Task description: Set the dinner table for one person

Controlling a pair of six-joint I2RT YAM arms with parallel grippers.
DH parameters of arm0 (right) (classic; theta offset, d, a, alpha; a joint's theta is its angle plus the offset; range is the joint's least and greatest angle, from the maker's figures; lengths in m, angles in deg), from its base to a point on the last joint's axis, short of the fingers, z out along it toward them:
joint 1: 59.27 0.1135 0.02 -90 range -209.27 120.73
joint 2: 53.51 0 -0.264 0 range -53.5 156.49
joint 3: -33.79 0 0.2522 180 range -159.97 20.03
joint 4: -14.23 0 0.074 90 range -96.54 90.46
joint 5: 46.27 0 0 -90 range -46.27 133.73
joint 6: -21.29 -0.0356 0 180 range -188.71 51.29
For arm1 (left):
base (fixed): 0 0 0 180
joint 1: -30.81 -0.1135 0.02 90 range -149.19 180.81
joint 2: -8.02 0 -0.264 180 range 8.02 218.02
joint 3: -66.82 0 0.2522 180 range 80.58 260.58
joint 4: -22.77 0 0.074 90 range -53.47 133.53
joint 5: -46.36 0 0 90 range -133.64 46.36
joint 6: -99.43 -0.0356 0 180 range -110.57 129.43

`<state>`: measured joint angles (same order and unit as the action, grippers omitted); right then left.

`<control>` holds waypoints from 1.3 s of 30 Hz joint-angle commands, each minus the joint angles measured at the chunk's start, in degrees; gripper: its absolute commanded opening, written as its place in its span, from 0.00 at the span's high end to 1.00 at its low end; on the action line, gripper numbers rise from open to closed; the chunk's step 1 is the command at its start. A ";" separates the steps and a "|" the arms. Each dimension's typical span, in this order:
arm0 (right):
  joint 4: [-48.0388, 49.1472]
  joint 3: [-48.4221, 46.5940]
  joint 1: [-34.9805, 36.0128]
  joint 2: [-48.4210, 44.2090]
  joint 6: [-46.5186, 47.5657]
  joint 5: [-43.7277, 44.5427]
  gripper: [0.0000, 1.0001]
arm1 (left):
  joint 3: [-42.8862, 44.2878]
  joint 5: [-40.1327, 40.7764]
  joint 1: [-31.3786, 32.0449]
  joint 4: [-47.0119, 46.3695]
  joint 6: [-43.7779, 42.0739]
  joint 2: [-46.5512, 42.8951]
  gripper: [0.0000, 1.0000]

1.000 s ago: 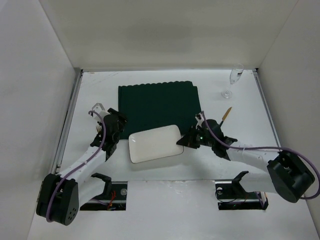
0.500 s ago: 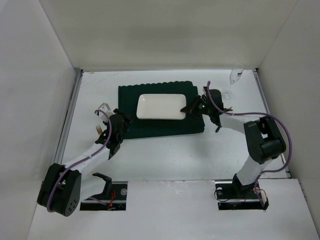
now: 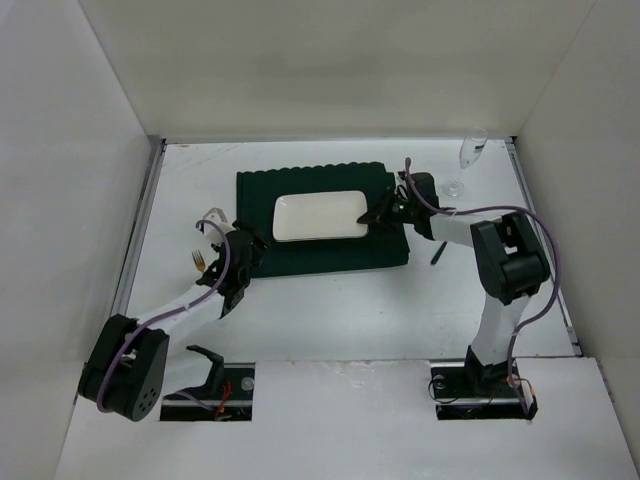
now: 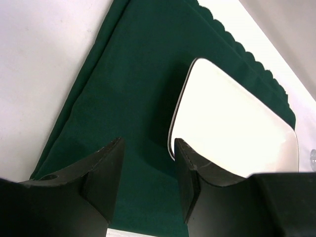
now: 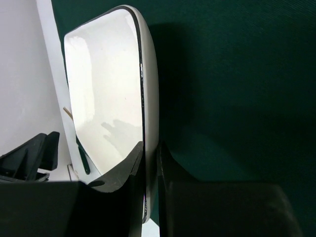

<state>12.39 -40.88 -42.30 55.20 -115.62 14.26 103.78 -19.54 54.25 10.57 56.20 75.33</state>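
The white rectangular plate [image 3: 320, 216] is over the middle of the dark green placemat [image 3: 320, 252], which lies on the white dinner table [image 3: 330, 320]. My right gripper [image 3: 378, 215] is shut on the plate's right rim; in the right wrist view the fingers [image 5: 150, 163] pinch the rim of the plate [image 5: 103, 98]. I cannot tell whether the plate rests on the cloth. My left gripper [image 3: 243, 258] is open and empty at the placemat's front left corner; its wrist view shows the gripper [image 4: 148, 163] over the cloth [image 4: 123, 98] with the plate [image 4: 237, 133] ahead.
A gold fork [image 3: 199, 262] lies on the table left of my left gripper. A wine glass [image 3: 466, 160] stands at the back right corner. A thin dark utensil [image 3: 437, 252] lies right of the placemat. White walls enclose the table on three sides.
My right gripper carried the plate from the table in front of the placemat up onto the placemat's middle. My left gripper shifted slightly right, to the placemat's corner.
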 commanded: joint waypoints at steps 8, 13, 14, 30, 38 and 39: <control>8.12 -7.82 0.91 3.26 -2.57 -5.60 0.88 | -0.09 1.21 0.77 -4.37 0.61 2.30 0.57; 3.64 -8.61 1.09 3.09 -1.17 -0.86 0.58 | -0.09 1.39 0.77 -4.54 0.52 2.48 0.58; 2.42 -9.14 1.09 3.00 -0.55 0.02 0.53 | 0.00 1.57 0.86 -4.63 0.44 2.48 0.58; -18.68 -6.59 2.14 -11.92 13.86 29.54 0.39 | -1.58 0.42 0.77 -8.84 -1.06 2.21 0.57; -29.22 -22.21 0.13 -21.42 19.05 42.73 0.63 | -2.90 3.40 6.74 -12.53 -7.11 -0.07 0.59; -30.63 -24.94 -0.66 -22.13 19.40 44.75 0.71 | -2.99 4.20 7.70 -13.32 -7.91 0.19 0.59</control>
<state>-14.32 -57.82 -41.14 37.39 -99.25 49.82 101.82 -18.51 59.87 2.86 52.35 77.16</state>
